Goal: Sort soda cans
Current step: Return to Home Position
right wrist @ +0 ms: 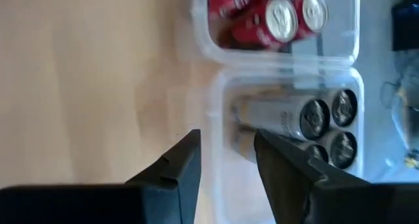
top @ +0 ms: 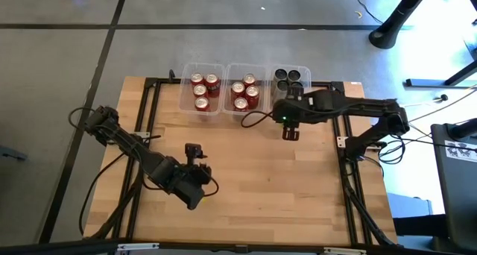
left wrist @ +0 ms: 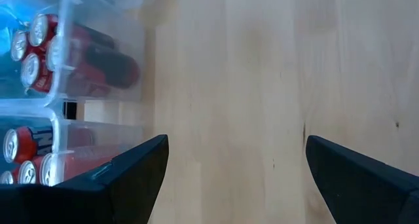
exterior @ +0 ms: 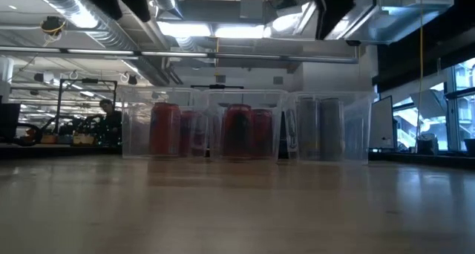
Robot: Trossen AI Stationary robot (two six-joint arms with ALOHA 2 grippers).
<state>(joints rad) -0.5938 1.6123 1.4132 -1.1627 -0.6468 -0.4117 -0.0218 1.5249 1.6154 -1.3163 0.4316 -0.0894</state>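
Soda cans [top: 244, 92] are sitting in three clear bins [top: 203, 65] along the bench's [top: 283, 195] far edge: red in two, dark-topped cans [top: 290, 78] in the rightmost. The right claw [top: 289, 133] is hovering just beside that bin, fingers slightly apart, empty. The left claw [top: 195, 159] is waiting mid-bench, wide open, empty, well apart from the cans. In the low view we are seeing the cans standing upright.

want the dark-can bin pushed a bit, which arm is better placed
Right. The right gripper hovers just in front of the clear bin holding the dark cans; the left gripper hangs over the table's near left, well away from it.
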